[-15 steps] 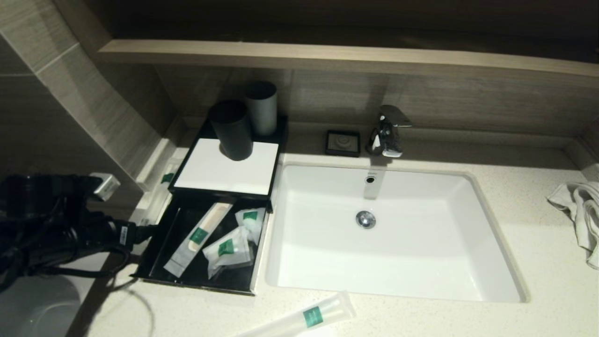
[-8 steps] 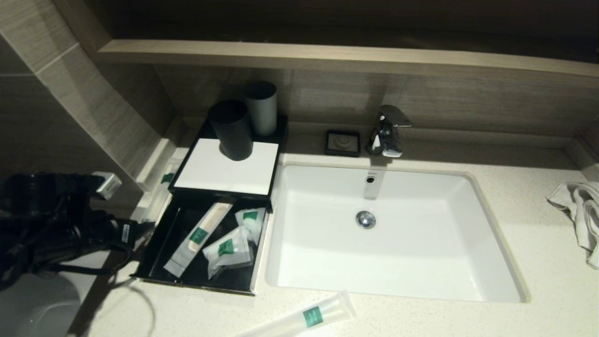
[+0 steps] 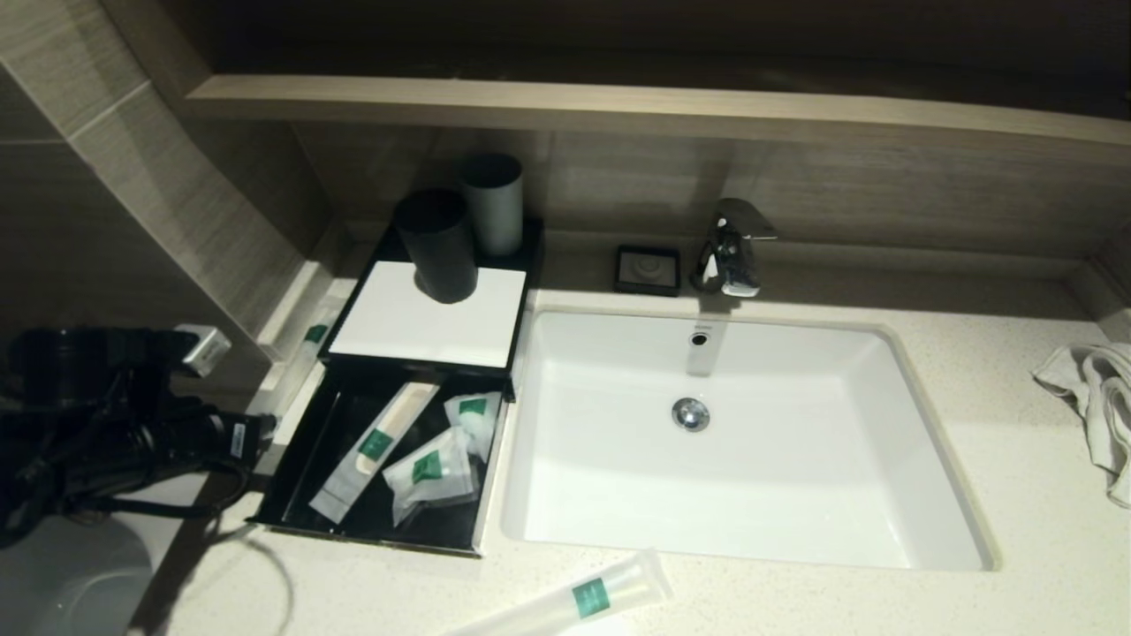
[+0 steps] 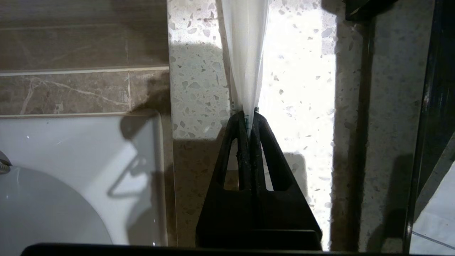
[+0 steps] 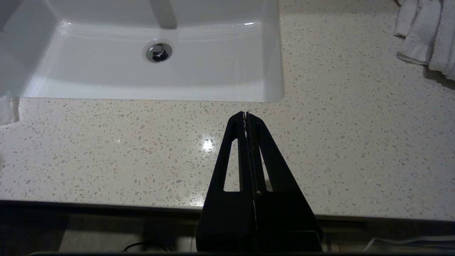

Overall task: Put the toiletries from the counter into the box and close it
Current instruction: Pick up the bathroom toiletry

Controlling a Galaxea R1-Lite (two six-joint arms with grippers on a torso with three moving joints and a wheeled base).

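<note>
My left gripper (image 4: 249, 113) is shut on the end of a long white toiletry packet (image 4: 245, 53). The packet lies along the counter strip between the wall and the black box. In the head view the gripper (image 3: 268, 430) sits left of the box's open drawer (image 3: 371, 537), with the packet (image 3: 305, 353) stretching away from it. The drawer holds a long packet (image 3: 375, 446) and two small pouches (image 3: 433, 468). Another long packet (image 3: 574, 596) lies on the counter in front of the sink. My right gripper (image 5: 245, 113) is shut and empty above the counter's front edge.
Two dark cups (image 3: 437, 243) stand on the box's white top (image 3: 424, 322). The white sink (image 3: 733, 442) with a faucet (image 3: 729, 247) lies right of the box. A soap dish (image 3: 648, 269) sits behind the sink. A towel (image 3: 1096, 406) lies at far right.
My left gripper has just closed on the packet's end. Everything else is unchanged.
</note>
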